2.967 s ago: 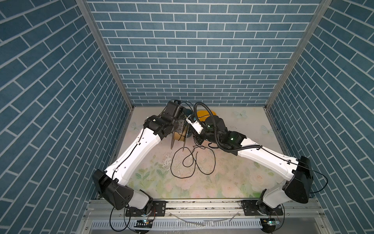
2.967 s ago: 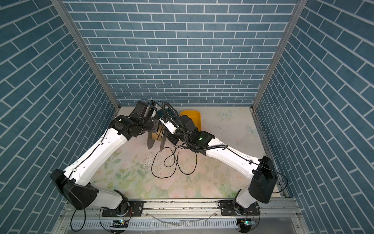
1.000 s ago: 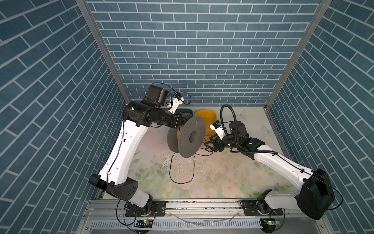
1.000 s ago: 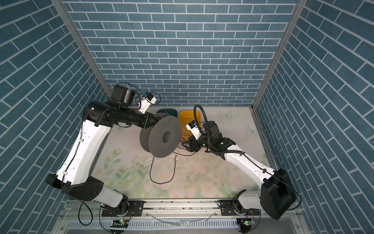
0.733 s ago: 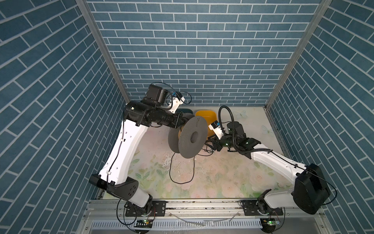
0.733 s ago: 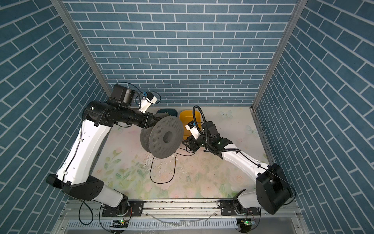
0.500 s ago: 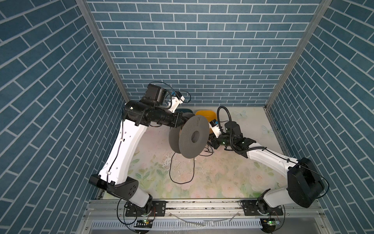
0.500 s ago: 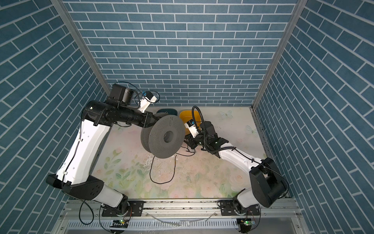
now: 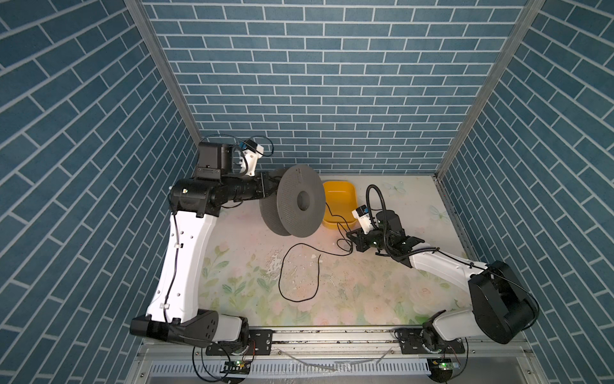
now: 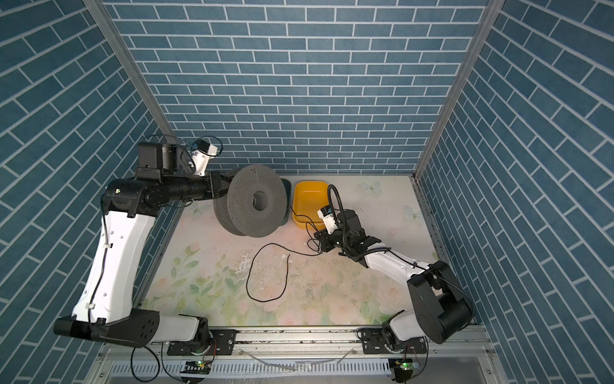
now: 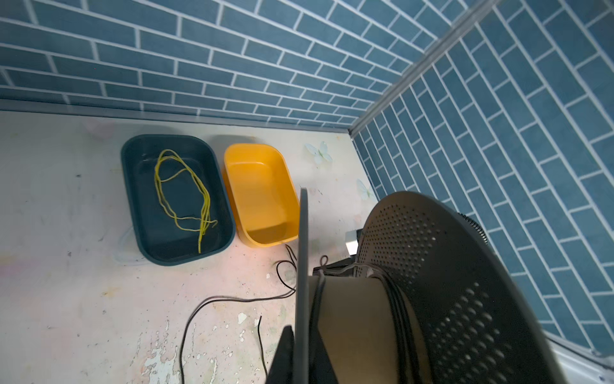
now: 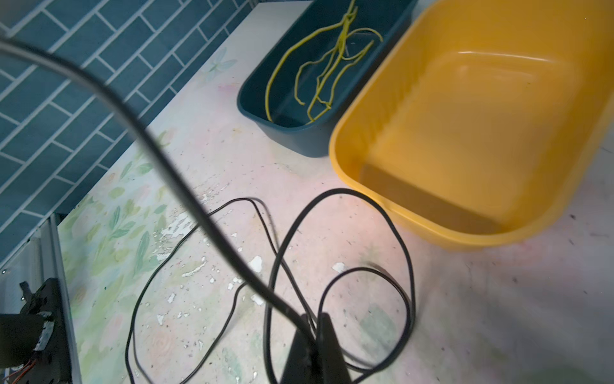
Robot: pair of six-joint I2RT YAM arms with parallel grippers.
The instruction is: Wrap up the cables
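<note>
**A:** Where does the cable [image 9: 280, 274] lie from the right end effector [image 9: 353, 238]?

**B:** Mostly to its left and lower in both top views. A loose open loop lies flat on the counter [image 9: 382, 292] in the middle of the frame, and smaller coils bunch just beside the fingertips. In the right wrist view that end effector [image 12: 312, 324] is pressed together, pinching one strand.

**A:** And the rest of it?

**B:** A few turns sit on the hub of the grey spool [image 9: 292, 212]. The spool hangs in the air up and left of the pinch, above the centre of the frame. In the left wrist view the left end effector [image 11: 299, 339] is clamped on the edge of one flange.

**A:** How does the hub lie?

**B:** Roughly level. Its axis runs left to right in line with the left forearm, and one flange faces the right arm. A strand climbs from the pinch toward the hub.

**A:** So which arm feeds?

**B:** The right, I'd judge, since it is the one beside the slack. The next move likely turns on leading that strand in between the two flanges, across the axis rather than along it
</note>
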